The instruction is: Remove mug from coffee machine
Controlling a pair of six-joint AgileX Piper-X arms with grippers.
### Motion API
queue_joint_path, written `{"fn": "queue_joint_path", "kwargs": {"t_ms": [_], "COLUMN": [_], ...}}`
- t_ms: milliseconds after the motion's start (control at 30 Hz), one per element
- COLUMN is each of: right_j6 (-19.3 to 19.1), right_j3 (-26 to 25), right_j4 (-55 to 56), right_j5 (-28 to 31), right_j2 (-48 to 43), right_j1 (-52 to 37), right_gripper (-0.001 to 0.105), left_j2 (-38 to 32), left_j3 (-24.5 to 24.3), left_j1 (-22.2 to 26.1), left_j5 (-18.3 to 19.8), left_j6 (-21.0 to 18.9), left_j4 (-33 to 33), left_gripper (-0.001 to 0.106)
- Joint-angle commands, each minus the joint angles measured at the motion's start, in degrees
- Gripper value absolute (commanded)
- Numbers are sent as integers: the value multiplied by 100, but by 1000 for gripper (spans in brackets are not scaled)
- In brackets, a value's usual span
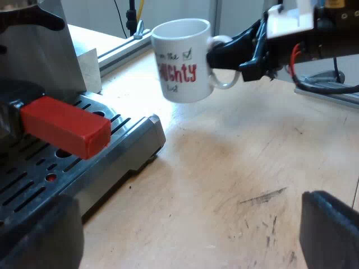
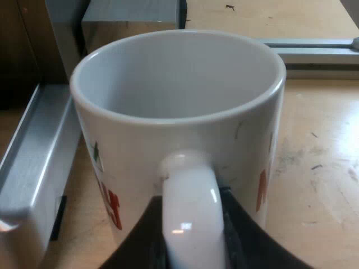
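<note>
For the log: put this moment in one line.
mug: held above table, off drip tray | right gripper: shut on its handle | left gripper: open

Cannot read the print on the mug (image 1: 179, 61) whole: red word's first letters turned out of sight, small line beneath too tiny. Cropped by the edge: espresso machine (image 1: 42, 61) above its drip tray (image 1: 140, 134), mug base in the right wrist view. Largely hidden behind the mug handle (image 2: 188, 213): jaws of the right gripper (image 2: 190, 241).

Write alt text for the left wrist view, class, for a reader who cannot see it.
A white mug with red lettering hangs above the wooden table, the right gripper at its handle, clear of the espresso machine's drip tray. The holder's red handle end juts over that tray.
</note>
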Motion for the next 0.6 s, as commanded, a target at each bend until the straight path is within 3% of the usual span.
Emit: {"fn": "queue_joint_path", "kwargs": {"t_ms": [33,600], "right_j6": [-113,-113], "right_j3": [-71,-82], "right_j4": [-915,-3600], "right_j5": [32,325], "right_j2": [421,3083], "right_j1": [-32,-32], "right_gripper": [0,0], "left_j2": [10,10], "left_j3": [20,20], "left_j1": [-26,-26], "left_j5": [88,88], "left_j6": [-67,-67], "left_j4": [-19,-19], "left_gripper": [80,80]}}
